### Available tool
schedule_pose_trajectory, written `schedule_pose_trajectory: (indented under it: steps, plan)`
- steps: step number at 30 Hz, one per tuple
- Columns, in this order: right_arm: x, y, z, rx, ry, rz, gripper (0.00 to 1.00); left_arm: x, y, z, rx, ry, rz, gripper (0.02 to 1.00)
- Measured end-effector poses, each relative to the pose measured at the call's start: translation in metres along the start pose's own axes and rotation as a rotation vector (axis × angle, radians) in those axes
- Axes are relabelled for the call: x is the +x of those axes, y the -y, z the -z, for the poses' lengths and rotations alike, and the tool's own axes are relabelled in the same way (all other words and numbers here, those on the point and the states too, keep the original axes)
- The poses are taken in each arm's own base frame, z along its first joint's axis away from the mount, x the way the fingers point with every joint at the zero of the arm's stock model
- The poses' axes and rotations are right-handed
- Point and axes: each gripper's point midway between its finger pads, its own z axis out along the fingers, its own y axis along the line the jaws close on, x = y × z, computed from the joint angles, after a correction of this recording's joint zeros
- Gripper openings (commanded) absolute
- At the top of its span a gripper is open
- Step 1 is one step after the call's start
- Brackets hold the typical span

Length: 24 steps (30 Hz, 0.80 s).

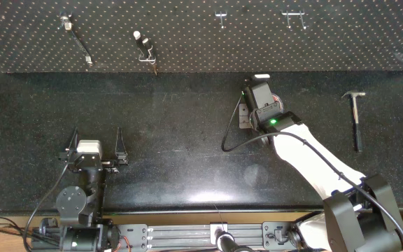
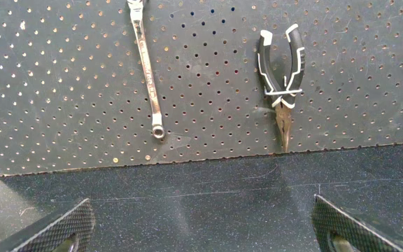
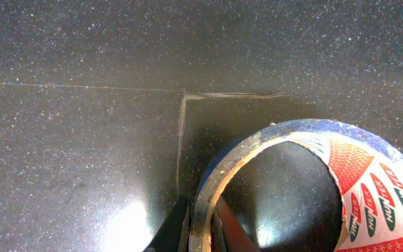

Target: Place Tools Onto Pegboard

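A roll of tape (image 3: 306, 183) with a blue edge and a printed inner core lies flat on the dark table; my right gripper (image 3: 201, 222) is shut on its wall, one finger inside the ring and one outside. From above, that gripper (image 1: 246, 106) sits close to the foot of the pegboard (image 1: 201, 35), near its middle. A wrench (image 2: 147, 70) and black-handled pliers (image 2: 282, 77) hang on the board's left part. My left gripper (image 1: 96, 143) stands open and holds nothing, well above the table at the left, facing the board.
A hammer (image 1: 355, 119) lies on the table at the right. Two bare metal hooks (image 1: 220, 17) (image 1: 294, 19) stick out of the pegboard's upper right part. A black cable (image 1: 231, 138) loops beside the right arm.
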Motion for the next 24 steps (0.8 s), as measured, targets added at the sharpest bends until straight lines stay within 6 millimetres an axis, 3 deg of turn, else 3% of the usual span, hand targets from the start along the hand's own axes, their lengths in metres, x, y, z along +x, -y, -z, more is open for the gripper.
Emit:
schedule_pose_trajectory:
  steps: [14, 17, 20, 24]
  plan:
    - [-0.001, 0.0, 0.001, -0.001, 0.003, -0.001, 0.075, 0.0, 0.0, 0.0, 0.0, 0.0, 0.0, 0.996]
    - [-0.006, 0.0, 0.009, -0.008, 0.025, -0.004, 0.075, 0.0, 0.0, 0.0, 0.0, 0.0, 0.0, 0.996]
    - [-0.027, -0.003, 0.036, -0.04, 0.119, -0.018, 0.075, 0.0, 0.0, 0.0, 0.0, 0.0, 0.0, 0.996]
    - [-0.058, -0.016, 0.095, -0.109, 0.306, 0.049, 0.075, 0.0, 0.0, 0.0, 0.0, 0.0, 0.0, 0.996]
